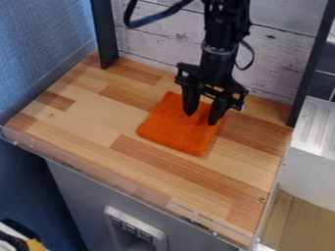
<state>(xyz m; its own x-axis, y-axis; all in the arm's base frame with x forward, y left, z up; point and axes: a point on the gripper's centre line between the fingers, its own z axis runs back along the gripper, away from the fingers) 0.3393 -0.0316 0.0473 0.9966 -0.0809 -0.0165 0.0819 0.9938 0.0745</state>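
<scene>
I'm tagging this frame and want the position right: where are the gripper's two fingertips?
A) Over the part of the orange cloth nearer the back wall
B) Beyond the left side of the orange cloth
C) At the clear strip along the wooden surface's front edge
A: the gripper hangs with its fingers apart, both tips against the far half of the orange cloth in the view.

Orange cloth, black gripper, brown-and-tan patchwork wood counter, blue textured wall

no readable text, no legible labels, brands, numbers or signs
</scene>
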